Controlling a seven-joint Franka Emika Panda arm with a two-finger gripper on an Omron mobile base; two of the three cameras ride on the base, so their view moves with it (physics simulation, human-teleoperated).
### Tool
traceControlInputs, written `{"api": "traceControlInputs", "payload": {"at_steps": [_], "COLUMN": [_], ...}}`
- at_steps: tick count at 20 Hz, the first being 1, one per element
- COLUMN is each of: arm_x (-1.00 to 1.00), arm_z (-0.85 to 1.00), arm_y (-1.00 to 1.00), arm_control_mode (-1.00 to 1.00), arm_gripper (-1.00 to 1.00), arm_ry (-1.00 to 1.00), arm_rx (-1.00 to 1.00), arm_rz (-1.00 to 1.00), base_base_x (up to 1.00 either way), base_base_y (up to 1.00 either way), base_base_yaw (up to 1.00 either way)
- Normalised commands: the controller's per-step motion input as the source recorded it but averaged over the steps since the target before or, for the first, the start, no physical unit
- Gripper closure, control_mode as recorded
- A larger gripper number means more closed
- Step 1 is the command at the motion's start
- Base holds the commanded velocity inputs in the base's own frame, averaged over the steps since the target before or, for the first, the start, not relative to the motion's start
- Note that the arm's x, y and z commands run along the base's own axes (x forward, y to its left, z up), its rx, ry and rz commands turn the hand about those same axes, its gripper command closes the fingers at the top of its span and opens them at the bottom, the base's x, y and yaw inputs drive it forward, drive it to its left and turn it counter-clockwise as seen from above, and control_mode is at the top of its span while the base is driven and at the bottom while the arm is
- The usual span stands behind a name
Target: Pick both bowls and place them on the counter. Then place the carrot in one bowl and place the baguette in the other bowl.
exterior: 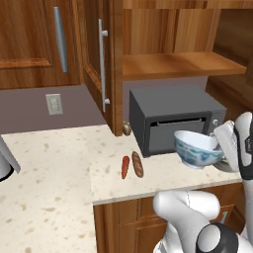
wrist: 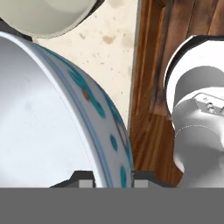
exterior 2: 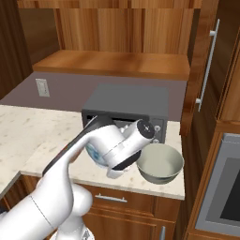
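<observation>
My gripper [wrist: 113, 181] is shut on the rim of the white bowl with blue pattern [wrist: 52, 131], one finger inside and one outside. This bowl [exterior: 197, 150] hangs tilted, low over the front right part of the beige counter [exterior: 49, 197], in front of the microwave. My gripper [exterior: 218, 143] holds it at its right rim. The arm hides most of the bowl [exterior 2: 95, 153] in the right base view. The grey-green bowl [exterior 2: 159, 163] stands upright on the counter just right of it, and its rim [wrist: 48, 15] shows at the top of the hand view. The carrot [exterior: 125, 167] and the baguette [exterior: 138, 164] lie side by side on the counter, left of the microwave.
A dark grey microwave [exterior: 173, 118] stands at the back of the counter under an open wooden shelf [exterior: 183, 64]. A cabinet door [exterior: 101, 64] with a long handle stands open left of it. The counter's front edge and wooden cabinet fronts [wrist: 151, 87] lie below the held bowl.
</observation>
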Motion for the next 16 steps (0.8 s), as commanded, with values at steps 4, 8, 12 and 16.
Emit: {"api": "traceControlInputs", "payload": {"at_steps": [4, 8, 12, 16], "arm_x": [0.01, 0.16, 0.14, 0.17], "arm_z": [-0.51, -0.32, -0.27, -0.30], "arm_y": [0.00, 0.00, 0.04, 0.05], "arm_control_mode": [-1.00, -1.00, -1.00, -1.00], "arm_gripper": [1.00, 1.00, 1.00, 1.00], "arm_ry": [0.01, -0.07, -0.05, 0.00], "arm_rx": [0.00, 0.00, 0.00, 0.00], "arm_rz": [0.00, 0.00, 0.00, 0.00], "base_base_x": [0.00, 0.00, 0.00, 0.00], "base_base_y": [0.00, 0.00, 0.00, 0.00], "base_base_yaw": [0.00, 0.00, 0.00, 0.00]}}
